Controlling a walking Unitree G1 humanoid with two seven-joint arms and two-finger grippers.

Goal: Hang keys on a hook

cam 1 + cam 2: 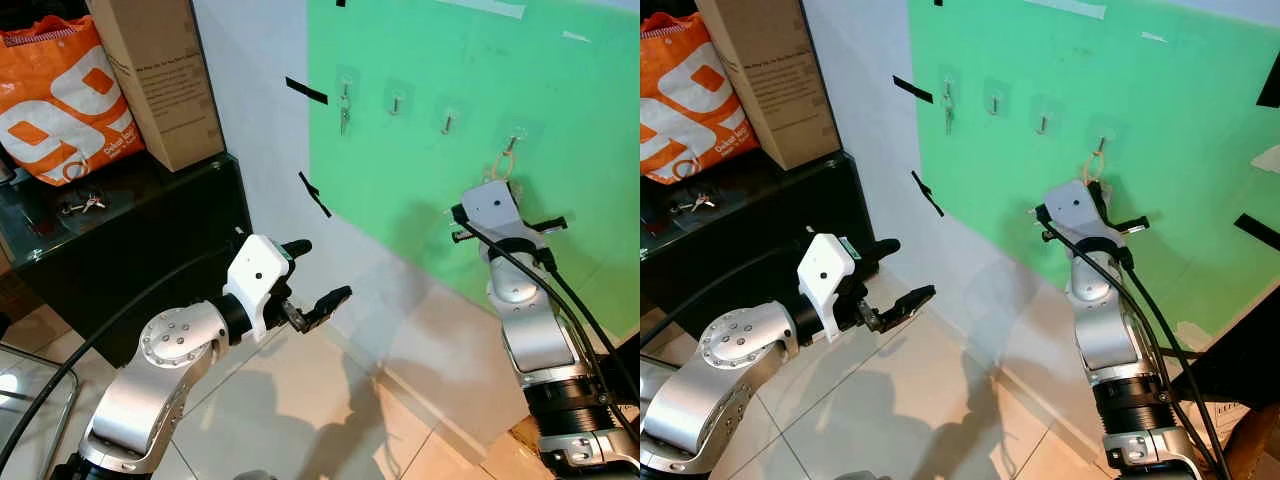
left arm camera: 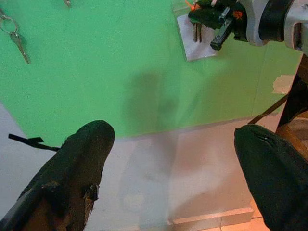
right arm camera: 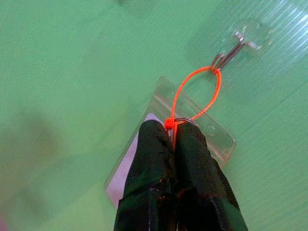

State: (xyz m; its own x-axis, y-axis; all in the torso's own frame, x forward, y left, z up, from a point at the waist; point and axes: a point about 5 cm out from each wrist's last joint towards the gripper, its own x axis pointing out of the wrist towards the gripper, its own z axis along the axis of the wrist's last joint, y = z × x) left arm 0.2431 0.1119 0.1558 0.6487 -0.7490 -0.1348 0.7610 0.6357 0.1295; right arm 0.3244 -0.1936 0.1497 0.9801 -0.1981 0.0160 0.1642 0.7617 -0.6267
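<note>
Hovering low in the lower left of the head views, left end effector (image 1: 312,272) has fingers spread apart, nothing between them, over the tile floor (image 1: 300,400). Right arm rises from lower right; right end effector (image 3: 172,137) is pressed against the green board (image 1: 450,60), fingers together, clamped on the keys (image 2: 198,32) at their ring, where the orange loop (image 3: 195,94) joins. Loop runs up to the hook (image 3: 238,45) and sits over it; a clear tag (image 3: 211,132) lies flat on the board behind the fingers. In the left wrist view the keys hang just under the right end effector, in front of a pale tag, top right of frame.

Farther up the board, upper centre of the head views: a row of four hooks. Leftmost hook carries another key set (image 1: 344,115); the two middle hooks (image 1: 396,103) are bare; rightmost is the one with the loop. Black tape strips (image 1: 305,91) sit on the white wall left of the board.

Upper left of frame: black table (image 1: 190,200) with one more bunch of keys (image 1: 84,203) on its glass top, an orange bag (image 1: 60,100) and a cardboard box (image 1: 160,70) behind.
</note>
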